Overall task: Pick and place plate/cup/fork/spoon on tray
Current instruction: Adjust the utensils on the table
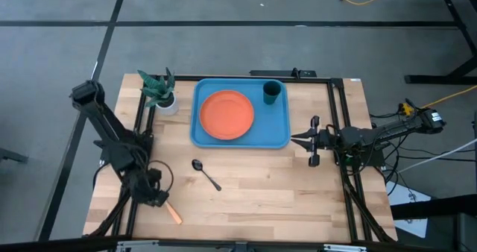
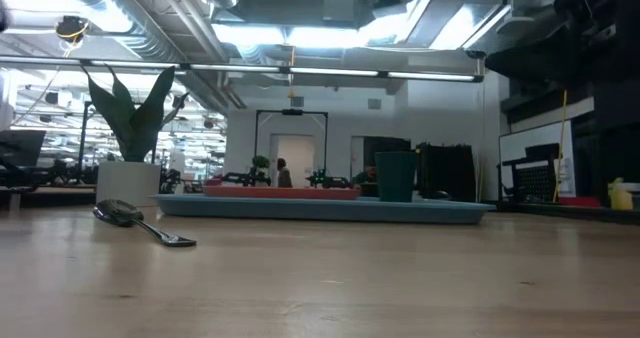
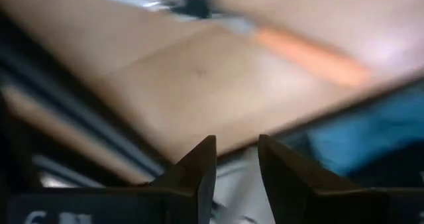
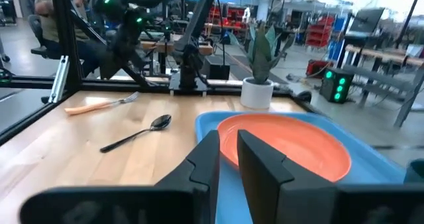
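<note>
Your left fingers (image 3: 235, 177), open and empty, near the fork (image 1: 173, 214): light, stiff, flat on the desk (image 1: 268, 192), so pinch its handle.

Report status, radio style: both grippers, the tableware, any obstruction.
Left gripper open, above the fork. Right gripper empty beside the tray. Plate and cup on tray; spoon on table. Nothing blocking.
</note>
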`<state>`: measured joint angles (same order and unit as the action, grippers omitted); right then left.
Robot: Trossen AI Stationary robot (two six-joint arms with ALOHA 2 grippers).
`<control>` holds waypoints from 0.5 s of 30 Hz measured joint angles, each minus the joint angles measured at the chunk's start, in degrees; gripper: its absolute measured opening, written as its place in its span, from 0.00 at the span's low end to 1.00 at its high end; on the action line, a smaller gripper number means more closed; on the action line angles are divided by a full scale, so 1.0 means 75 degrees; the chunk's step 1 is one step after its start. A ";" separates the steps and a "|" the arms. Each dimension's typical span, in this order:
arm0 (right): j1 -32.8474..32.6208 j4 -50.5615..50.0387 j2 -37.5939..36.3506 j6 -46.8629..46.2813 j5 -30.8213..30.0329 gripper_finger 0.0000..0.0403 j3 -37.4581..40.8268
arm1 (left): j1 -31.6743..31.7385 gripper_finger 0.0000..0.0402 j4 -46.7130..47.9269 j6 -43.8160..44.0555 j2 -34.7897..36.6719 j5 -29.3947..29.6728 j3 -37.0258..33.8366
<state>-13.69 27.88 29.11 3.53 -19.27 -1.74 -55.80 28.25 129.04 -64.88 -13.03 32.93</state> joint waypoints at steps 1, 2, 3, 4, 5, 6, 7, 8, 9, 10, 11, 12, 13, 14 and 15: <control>0.0002 -0.0038 0.0002 -0.0061 0.0000 0.15 0.0000 | -0.0078 0.27 0.0024 0.0067 -0.0301 -0.0139 0.0000; 0.0000 -0.0052 0.0003 -0.0091 0.0000 0.15 0.0000 | -0.0142 0.27 0.0032 0.0123 -0.0585 -0.0225 0.0000; 0.0000 -0.0064 0.0002 -0.0136 0.0000 0.15 0.0000 | -0.0192 0.27 0.0007 0.0127 -0.0851 -0.0247 0.0000; 0.0000 -0.0081 0.0002 -0.0214 0.0000 0.15 0.0000 | -0.0234 0.27 -0.0047 0.0121 -0.1113 -0.0239 0.0000; 0.0002 -0.0087 0.0002 -0.0238 0.0000 0.15 0.0000 | -0.0262 0.27 -0.0111 0.0084 -0.1351 -0.0271 0.0001; 0.0002 -0.0088 0.0002 -0.0238 -0.0001 0.15 0.0000 | -0.0266 0.27 -0.0129 0.0000 -0.1547 -0.0339 0.0003; 0.0001 -0.0085 0.0002 -0.0236 0.0000 0.15 0.0000 | -0.0260 0.27 -0.0154 -0.0108 -0.1740 -0.0425 0.0006; 0.0001 -0.0085 0.0002 -0.0235 -0.0002 0.15 0.0000 | -0.0229 0.27 -0.0190 -0.0220 -0.1907 -0.0538 0.0012; 0.0002 -0.0085 0.0002 -0.0236 -0.0003 0.15 0.0000 | -0.0167 0.27 -0.0195 -0.0294 -0.2036 -0.0641 0.0014; 0.0002 -0.0085 0.0002 -0.0238 -0.0006 0.15 0.0000 | -0.0083 0.27 -0.0193 -0.0423 -0.2160 -0.0739 0.0015; 0.0002 -0.0085 0.0002 -0.0238 -0.0003 0.15 0.0000 | 0.0038 0.27 -0.0171 -0.0608 -0.2268 -0.0798 0.0008; 0.0002 -0.0083 0.0002 -0.0238 -0.0006 0.15 0.0000 | 0.0181 0.27 -0.0150 -0.0810 -0.2333 -0.0813 0.0000; 0.0002 -0.0082 0.0002 -0.0238 -0.0006 0.15 0.0000 | 0.0328 0.27 -0.0142 -0.1008 -0.2359 -0.0777 -0.0004; 0.0002 -0.0081 -0.0001 -0.0238 -0.0006 0.15 0.0000 | 0.0472 0.27 -0.0132 -0.1284 -0.2377 -0.0756 -0.0006; 0.0001 -0.0079 0.0001 -0.0238 -0.0006 0.15 0.0000 | 0.0652 0.27 -0.0126 -0.1553 -0.2387 -0.0810 -0.0005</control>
<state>-13.68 27.29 29.12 1.74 -19.31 -1.74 -50.91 27.31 117.39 -82.79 -19.10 32.89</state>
